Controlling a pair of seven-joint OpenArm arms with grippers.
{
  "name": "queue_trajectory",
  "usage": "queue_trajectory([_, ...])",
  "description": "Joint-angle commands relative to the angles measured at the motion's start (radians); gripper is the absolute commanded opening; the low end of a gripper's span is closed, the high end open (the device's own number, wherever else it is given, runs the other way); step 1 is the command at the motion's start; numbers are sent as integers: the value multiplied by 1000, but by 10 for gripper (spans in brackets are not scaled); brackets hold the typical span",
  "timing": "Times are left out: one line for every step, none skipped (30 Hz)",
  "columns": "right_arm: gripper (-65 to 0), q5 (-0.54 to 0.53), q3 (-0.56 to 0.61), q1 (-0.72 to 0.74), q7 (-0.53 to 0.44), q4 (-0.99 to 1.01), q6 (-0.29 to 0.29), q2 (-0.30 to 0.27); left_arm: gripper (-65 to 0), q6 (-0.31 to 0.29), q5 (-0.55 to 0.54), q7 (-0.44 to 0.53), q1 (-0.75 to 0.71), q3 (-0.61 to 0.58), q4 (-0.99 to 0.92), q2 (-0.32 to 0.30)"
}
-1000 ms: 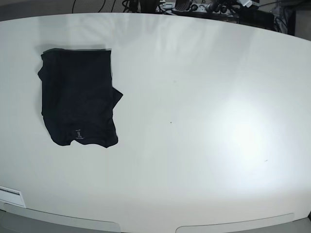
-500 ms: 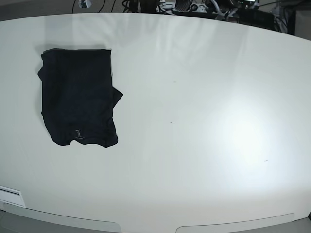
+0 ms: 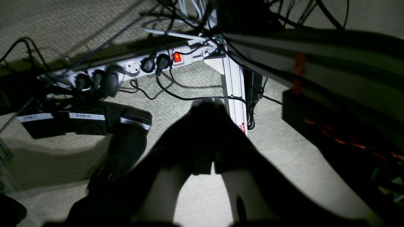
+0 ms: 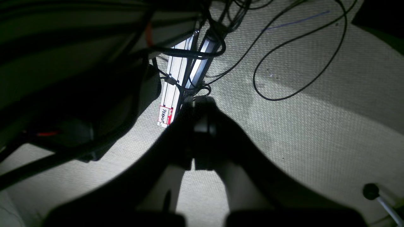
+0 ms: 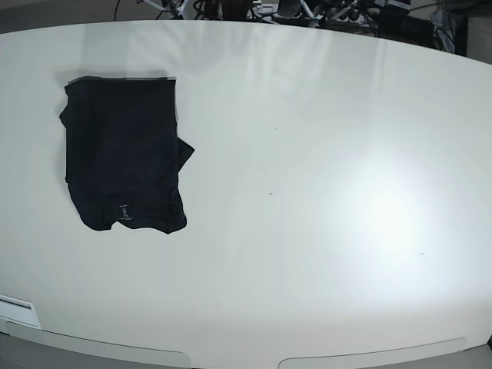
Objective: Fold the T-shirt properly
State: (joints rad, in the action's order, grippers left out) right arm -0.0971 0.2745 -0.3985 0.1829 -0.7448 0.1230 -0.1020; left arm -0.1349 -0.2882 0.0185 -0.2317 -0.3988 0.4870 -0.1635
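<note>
The black T-shirt (image 5: 123,154) lies folded into a compact rectangle at the left of the white table (image 5: 323,154), with a small pale label (image 5: 124,213) near its front edge and a flap sticking out on its right side. Only parts of the grippers show at the top edge of the base view. In the left wrist view my left gripper (image 3: 206,108) is shut and empty, hanging over carpeted floor. In the right wrist view my right gripper (image 4: 200,102) is likewise shut and empty above the carpet. Both are far from the T-shirt.
Below the left gripper sit a power strip (image 3: 132,67) with a lit red switch, tangled cables and an aluminium frame leg (image 3: 233,85). Under the right gripper are the same kind of leg (image 4: 176,88) and a loose black cable (image 4: 300,85). Cables crowd the table's far edge (image 5: 292,9).
The T-shirt has not moved. Small pale parts behind the table's far edge have shifted slightly.
</note>
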Motion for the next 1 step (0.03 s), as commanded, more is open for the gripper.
queue_trajectory([-650,2,2,-5,-12,-3,11,-3,-650,-6,-1,3,-6,-1,2,3])
